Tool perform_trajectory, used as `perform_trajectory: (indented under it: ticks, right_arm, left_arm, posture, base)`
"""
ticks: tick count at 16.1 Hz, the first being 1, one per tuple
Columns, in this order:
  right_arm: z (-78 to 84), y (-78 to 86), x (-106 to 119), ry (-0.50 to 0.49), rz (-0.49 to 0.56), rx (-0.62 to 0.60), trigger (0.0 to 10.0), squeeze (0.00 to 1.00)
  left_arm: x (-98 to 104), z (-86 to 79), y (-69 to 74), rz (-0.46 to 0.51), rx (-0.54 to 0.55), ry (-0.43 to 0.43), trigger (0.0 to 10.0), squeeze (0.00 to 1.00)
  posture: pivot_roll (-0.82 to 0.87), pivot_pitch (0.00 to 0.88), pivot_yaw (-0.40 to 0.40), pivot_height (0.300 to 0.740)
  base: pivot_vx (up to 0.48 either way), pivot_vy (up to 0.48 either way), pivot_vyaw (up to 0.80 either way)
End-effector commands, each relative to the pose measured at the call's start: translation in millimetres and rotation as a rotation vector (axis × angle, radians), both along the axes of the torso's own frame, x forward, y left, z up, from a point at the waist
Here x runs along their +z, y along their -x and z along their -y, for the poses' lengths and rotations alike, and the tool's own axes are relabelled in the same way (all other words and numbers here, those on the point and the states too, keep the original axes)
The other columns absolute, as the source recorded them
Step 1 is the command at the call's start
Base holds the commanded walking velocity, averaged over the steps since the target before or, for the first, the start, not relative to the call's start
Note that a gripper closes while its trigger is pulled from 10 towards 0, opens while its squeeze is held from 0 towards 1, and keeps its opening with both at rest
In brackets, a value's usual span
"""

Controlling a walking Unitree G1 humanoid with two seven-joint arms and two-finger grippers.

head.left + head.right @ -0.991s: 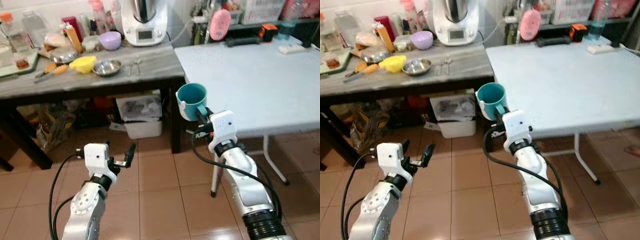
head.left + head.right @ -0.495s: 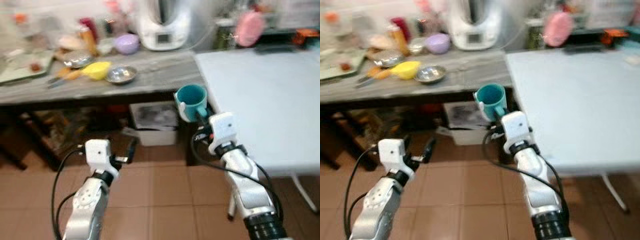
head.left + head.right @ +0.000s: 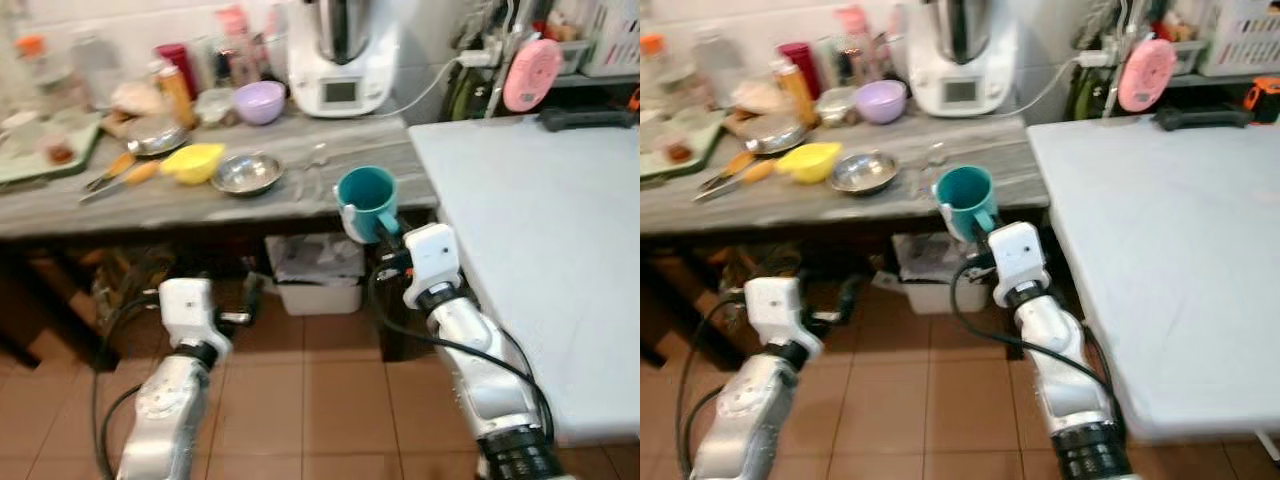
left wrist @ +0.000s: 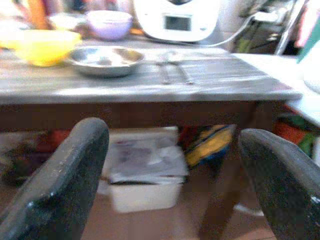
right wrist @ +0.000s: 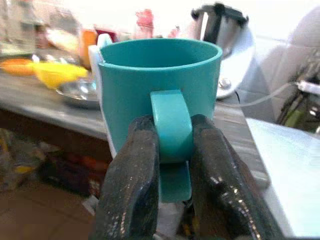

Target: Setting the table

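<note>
Teal and smooth, the mug [image 5: 159, 100] sits upright in the right end effector [image 5: 170, 165], whose two black fingers [image 5: 131, 185] are clamped on either side of its flat loop handle. A white patch runs down one side of the round wall. The mug hangs in the air just off the front edge of the grey wooden worktop [image 3: 200, 195], near that worktop's corner. To the right of this end effector lies the pale, smooth white table [image 3: 540, 230], its near corner just beside the silver right arm.

Beyond the mug on the grained worktop rest a shallow steel bowl [image 3: 246, 173], a yellow bowl [image 3: 193, 160], a lilac bowl [image 3: 259, 100] and a white kitchen machine [image 3: 343, 55] with a small screen. A pair of metal cutlery pieces [image 4: 171, 70] lies beside the steel bowl.

The left end effector [image 4: 170, 165] hangs high over the reddish tiled floor [image 3: 300, 400], its rounded black fingers [image 4: 65, 180] wide apart with nothing between them. Ahead of it, under the worktop, sits a white bin [image 4: 144, 170] holding paper.
</note>
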State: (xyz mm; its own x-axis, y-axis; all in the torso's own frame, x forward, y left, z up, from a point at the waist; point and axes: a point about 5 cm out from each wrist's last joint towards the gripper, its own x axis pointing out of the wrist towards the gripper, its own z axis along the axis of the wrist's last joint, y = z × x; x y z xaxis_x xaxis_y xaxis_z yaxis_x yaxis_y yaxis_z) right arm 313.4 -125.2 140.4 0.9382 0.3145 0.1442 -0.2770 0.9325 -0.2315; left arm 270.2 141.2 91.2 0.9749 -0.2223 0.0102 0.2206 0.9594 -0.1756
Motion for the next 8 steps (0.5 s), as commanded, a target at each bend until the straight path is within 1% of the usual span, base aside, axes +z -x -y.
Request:
perform_trajectory:
  ticks: [1,6,8]
  right_arm:
    - [-9.5,-1.5,12,-0.023,0.042,0.027,10.0,0.0]
    - [-8.9,-3.0,19,-0.021,0.07,0.027,10.0,0.0]
    - [-10.0,-2.1,19,-0.019,0.072,0.034,10.0,0.0]
  left_arm:
    - [4,-10.3,-1.1,0.01,0.022,-0.03,10.0,0.0]
    - [14,-5.9,-3.3,0.044,0.001,-0.027,10.0,0.0]
    - [15,-6.2,-3.1,0.045,-0.003,-0.03,10.0,0.0]
  posture:
    - [-0.13,0.0,0.075,0.74]
    - [-0.13,0.0,0.075,0.74]
    - [-0.12,0.0,0.074,0.74]
  base:
    - [0.48,0.0,0.0]
    - [0.48,0.0,0.0]
    - [0.48,0.0,0.0]
